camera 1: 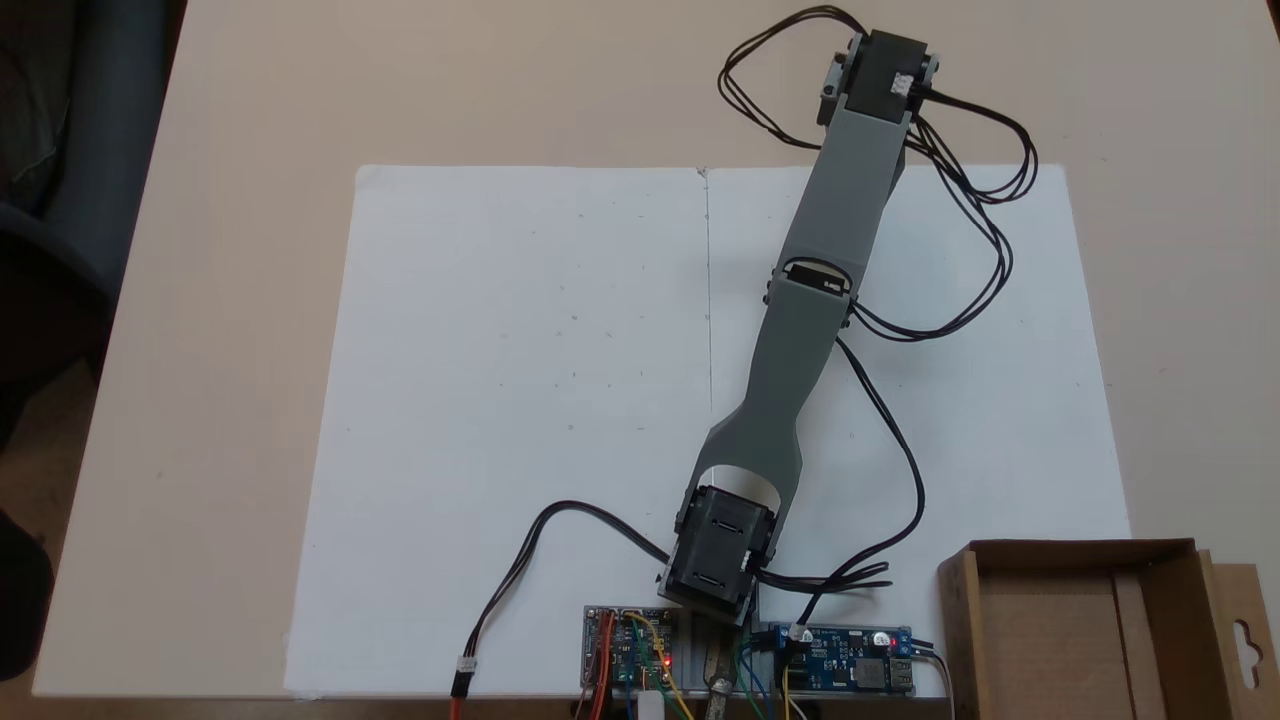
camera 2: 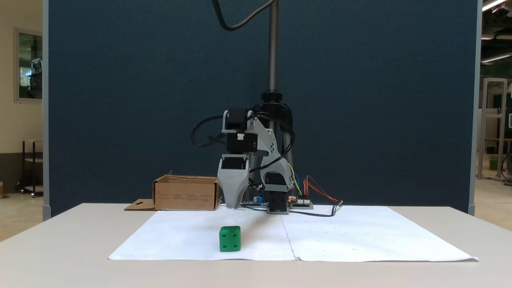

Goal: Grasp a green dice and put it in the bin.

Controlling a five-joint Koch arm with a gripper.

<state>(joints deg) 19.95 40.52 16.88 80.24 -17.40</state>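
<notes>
The green dice [camera 2: 230, 239] rests on the white paper [camera 2: 360, 236] near its front edge in a fixed view, just left of the paper's seam. My gripper [camera 2: 233, 204] hangs point-down over the paper, higher than the dice and about in line with it. Only one grey jaw faces the camera, so its state is unclear, and nothing shows in it. In the other fixed view the stretched grey arm [camera 1: 800, 330] covers the place where the dice lies. The brown cardboard bin [camera 1: 1080, 548] stands beside the arm's base, its hanger-hole flap [camera 1: 1245, 640] outward; its side wall [camera 2: 186, 194] faces the camera.
Circuit boards [camera 1: 640, 650] with coloured wires sit at the arm's base [camera 1: 715, 560]. Black cables [camera 1: 960, 200] loop off the arm over the paper. A metal pole [camera 2: 273, 48] rises behind the base before a dark blue partition [camera 2: 120, 100].
</notes>
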